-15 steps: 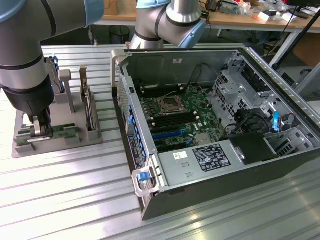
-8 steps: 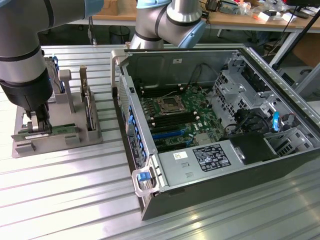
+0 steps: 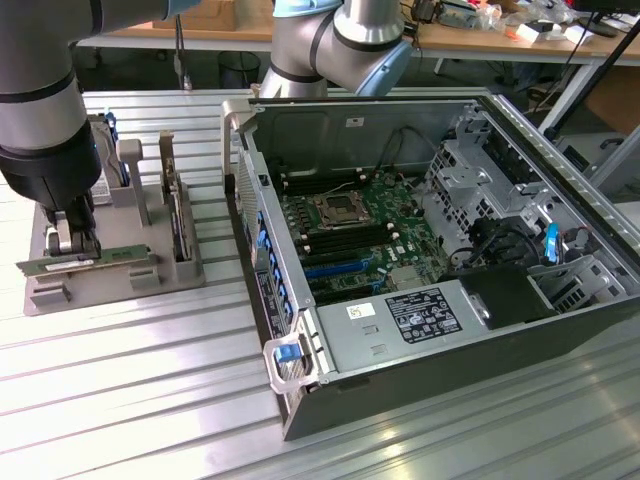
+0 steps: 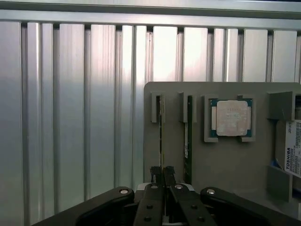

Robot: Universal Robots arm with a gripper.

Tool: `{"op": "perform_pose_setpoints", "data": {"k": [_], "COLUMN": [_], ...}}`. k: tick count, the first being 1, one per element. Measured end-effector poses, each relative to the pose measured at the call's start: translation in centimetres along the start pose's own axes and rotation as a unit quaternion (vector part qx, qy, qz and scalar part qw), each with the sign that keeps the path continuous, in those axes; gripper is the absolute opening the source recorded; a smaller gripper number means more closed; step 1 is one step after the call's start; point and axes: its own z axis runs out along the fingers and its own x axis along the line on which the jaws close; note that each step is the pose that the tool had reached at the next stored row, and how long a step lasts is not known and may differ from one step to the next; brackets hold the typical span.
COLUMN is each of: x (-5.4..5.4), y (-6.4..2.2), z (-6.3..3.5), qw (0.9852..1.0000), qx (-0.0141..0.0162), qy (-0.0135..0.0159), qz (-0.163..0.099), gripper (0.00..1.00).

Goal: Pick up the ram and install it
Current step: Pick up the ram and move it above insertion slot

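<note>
The ram (image 3: pixel 112 258) is a thin green stick held on edge above the grey holder tray (image 3: pixel 110 292) at the exterior view's left. My gripper (image 3: pixel 72 243) reaches down onto its middle. In the wrist view the ram (image 4: pixel 160 127) appears edge-on as a thin line running away from my gripper (image 4: pixel 162 173). The two black fingers are pressed together on either side of it, so the gripper is shut on the ram, which is already lifted out of its slot.
A second green stick (image 4: pixel 189 136) stands in the neighbouring slot, then a square silver processor (image 4: pixel 231 117) and a labelled hard drive (image 4: pixel 294 150). The open computer case (image 3: pixel 420 385) lies at the exterior view's right, with its motherboard (image 3: pixel 395 195) facing up. Ribbed aluminium table (image 3: pixel 130 390) all around.
</note>
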Motion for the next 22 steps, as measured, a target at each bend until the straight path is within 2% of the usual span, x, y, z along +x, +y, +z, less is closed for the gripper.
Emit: {"op": "perform_pose_setpoints", "data": {"k": [14,22], "x": [0.0,-0.1], "y": [0.05,0.1], "z": [-1.95,-3.63], "qw": [1.0,1.0], "qx": [0.0,0.0], "qy": [0.0,0.0], "qz": [0.0,0.0], "gripper": [0.12,0.12]}}
